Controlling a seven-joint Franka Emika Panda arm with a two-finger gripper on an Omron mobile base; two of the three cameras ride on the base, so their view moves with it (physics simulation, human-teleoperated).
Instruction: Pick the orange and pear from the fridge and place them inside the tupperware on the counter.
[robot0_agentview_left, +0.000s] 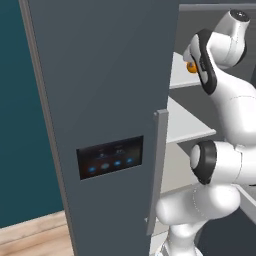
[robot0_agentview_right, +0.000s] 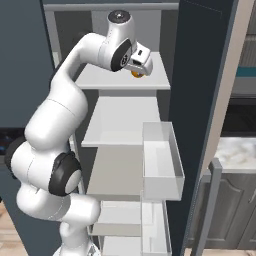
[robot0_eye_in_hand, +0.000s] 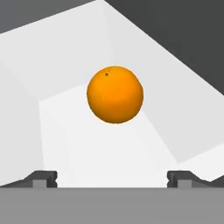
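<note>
The orange (robot0_eye_in_hand: 115, 94) is a round bright-orange ball resting on the fridge's top pale shelf (robot0_agentview_right: 125, 79). In the hand view it lies straight ahead of my gripper (robot0_eye_in_hand: 112, 177), centred between the two fingertips (robot0_eye_in_hand: 43, 177) and a short way beyond them. The jaws stand wide open with nothing between them. From the base views the orange (robot0_agentview_right: 136, 74) (robot0_agentview_left: 191, 67) peeks out just past the hand, which reaches into the open fridge (robot0_agentview_left: 110, 75). The pear and the tupperware are out of view. A strip of marbled counter (robot0_agentview_right: 239, 150) lies to the right of the fridge.
An open fridge door (robot0_agentview_right: 200, 100) with pale door bins (robot0_agentview_right: 162, 162) stands right of the shelves. The other door carries a dark panel with blue lights (robot0_agentview_left: 110, 157) and a long grey handle (robot0_agentview_left: 159, 170). Dark cabinets (robot0_agentview_right: 235, 210) sit under the counter.
</note>
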